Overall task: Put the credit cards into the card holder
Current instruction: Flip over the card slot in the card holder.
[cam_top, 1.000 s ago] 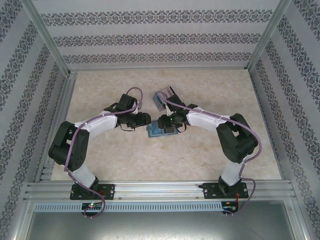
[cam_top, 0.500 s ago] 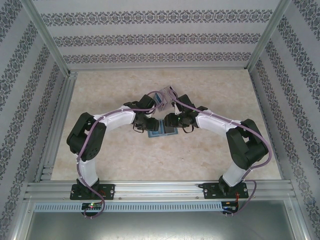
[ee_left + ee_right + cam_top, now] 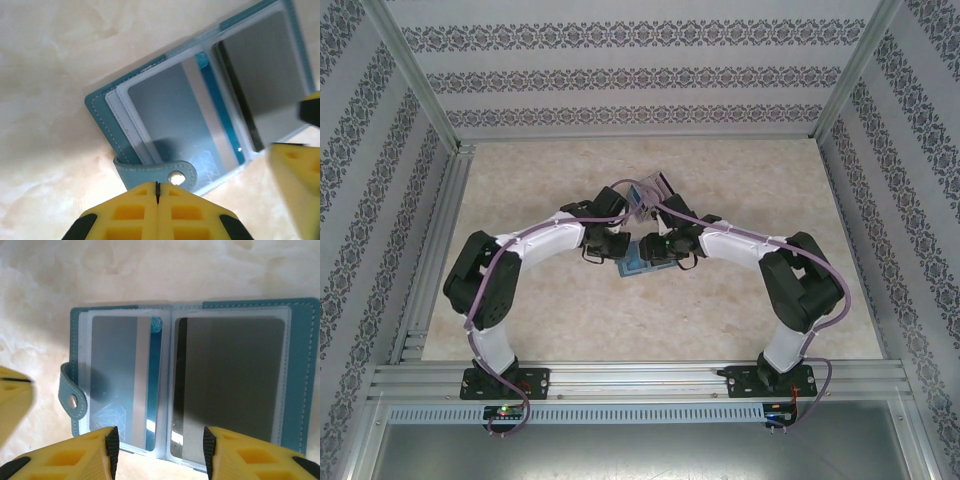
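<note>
We log left claw (image 3: 156, 197) closed, tips just beside the snap strap (image 3: 150, 172); right claw (image 3: 157, 452) open over the card holder (image 3: 300, 375), lying unfolded on the table (image 3: 740, 170) between both claws. The credit cards (image 3: 660, 183) sit just behind it.

On the table (image 3: 540, 300), card holder (image 3: 640, 264) in front, credit cards (image 3: 656, 186) behind.

Leathery card holder (image 3: 302, 370), glossy sleeves (image 3: 230, 385)
</note>
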You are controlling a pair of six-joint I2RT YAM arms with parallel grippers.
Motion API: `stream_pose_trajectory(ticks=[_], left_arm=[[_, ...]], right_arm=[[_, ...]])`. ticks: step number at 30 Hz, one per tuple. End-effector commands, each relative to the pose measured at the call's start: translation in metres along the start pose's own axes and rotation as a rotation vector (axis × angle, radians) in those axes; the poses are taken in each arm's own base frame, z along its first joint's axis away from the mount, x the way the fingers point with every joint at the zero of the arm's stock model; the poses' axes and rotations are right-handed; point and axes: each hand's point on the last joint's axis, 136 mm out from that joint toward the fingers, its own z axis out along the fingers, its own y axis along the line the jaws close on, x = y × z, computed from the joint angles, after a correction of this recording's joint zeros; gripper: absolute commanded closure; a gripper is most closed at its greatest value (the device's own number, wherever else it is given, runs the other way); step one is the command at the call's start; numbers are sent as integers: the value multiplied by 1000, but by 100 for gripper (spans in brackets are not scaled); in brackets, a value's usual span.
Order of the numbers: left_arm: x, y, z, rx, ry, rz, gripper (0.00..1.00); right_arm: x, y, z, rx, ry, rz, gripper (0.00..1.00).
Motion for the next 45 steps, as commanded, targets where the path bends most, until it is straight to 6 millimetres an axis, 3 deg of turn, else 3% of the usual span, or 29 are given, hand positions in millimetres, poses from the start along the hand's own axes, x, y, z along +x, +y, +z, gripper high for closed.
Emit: stream_pose_trajectory(ticks=[1, 2, 5, 11, 18, 22, 24, 29, 34, 39, 45], left_arm=[[-6, -4, -15, 11, -52, 11, 80], [-5, -5, -17, 17, -51, 18, 60], [-5, -11, -14, 32, -45, 40, 43], [3, -10, 3, -75, 12, 79, 37], [9, 1, 26, -229, 65, 144, 37], [8, 12, 27, -298, 70, 160, 43], [6, 13, 24, -305, 58, 168, 52], [-2, 8, 13, -292, 21, 175, 100], [-10, -3, -9, -216, -77, 130, 100], [-17, -4, -32, -73, -199, 15, 100], [-13, -9, -26, 116, -254, -90, 100]], right_arm=[[-4, 1, -1, 13, -3, -22, 49], [-5, -1, -2, 13, -8, -14, 49], [-9, -10, -9, 23, -38, 29, 49], [-15, -32, -29, 17, -109, 114, 48], [-15, -37, -39, 6, -131, 127, 47], [-16, -32, -37, -14, -125, 119, 48], [-15, -30, -35, -17, -118, 108, 48], [-11, -10, -22, -31, -61, 30, 48], [-1, 12, 0, -5, 0, -87, 48], [5, 14, 16, 22, 31, -141, 47], [8, 39, 22, -96, 23, -144, 39]])
